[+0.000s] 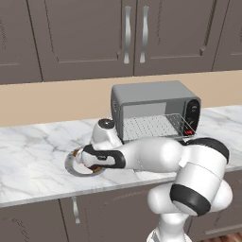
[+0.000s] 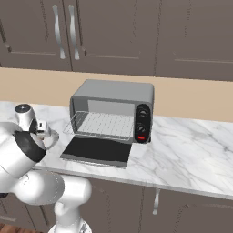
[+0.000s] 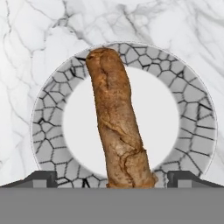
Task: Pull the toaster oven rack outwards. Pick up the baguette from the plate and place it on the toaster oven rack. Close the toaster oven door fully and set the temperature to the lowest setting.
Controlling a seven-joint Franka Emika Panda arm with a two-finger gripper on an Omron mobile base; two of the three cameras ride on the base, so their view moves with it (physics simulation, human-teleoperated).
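Above the plate (image 3: 199,131), gripper (image 3: 112,178) open astride baguette (image 3: 116,127)

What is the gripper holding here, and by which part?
Nothing. The gripper is open above the baguette, which lies on the plate.

white marble table (image 1: 33,156) with grey veins, beige backsplash (image 1: 52,101), dark brown wall cabinets (image 1: 85,33) with silver handles (image 1: 127,33).
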